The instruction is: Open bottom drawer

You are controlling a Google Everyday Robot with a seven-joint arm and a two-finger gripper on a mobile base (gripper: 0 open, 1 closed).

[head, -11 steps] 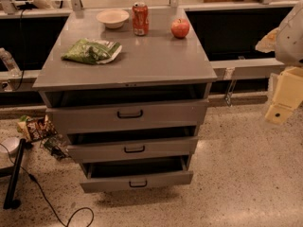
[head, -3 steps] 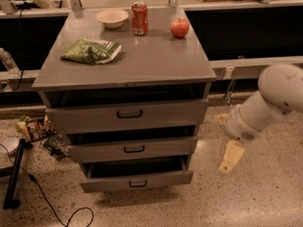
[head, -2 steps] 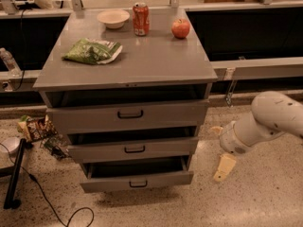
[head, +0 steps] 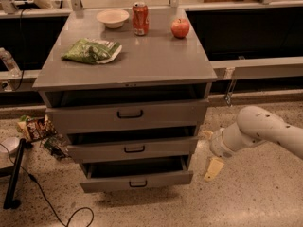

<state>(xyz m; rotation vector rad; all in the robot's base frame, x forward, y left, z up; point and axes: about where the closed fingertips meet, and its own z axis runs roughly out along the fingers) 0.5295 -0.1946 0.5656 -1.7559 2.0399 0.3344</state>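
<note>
The grey cabinet (head: 128, 65) has three stacked drawers. The bottom drawer (head: 136, 179) is the lowest, with a low grey front and a small black bar handle (head: 138, 184). It stands pulled out a little, with a dark gap above it. My gripper (head: 211, 162) is low on the right, beside the cabinet's right side at the height of the bottom drawer. One cream finger (head: 214, 169) hangs down toward the floor. The gripper is apart from the handle, well to its right.
The middle drawer (head: 132, 148) and the top drawer (head: 128, 115) also stand slightly out. On the cabinet top are a green bag (head: 91, 50), a bowl (head: 112, 18), a red can (head: 140, 18) and an apple (head: 180, 28). Cables and packets (head: 33, 126) lie on the floor at the left.
My arm has swung down from the upper right and moved left toward the cabinet's lower right side. The drawers have not moved.
</note>
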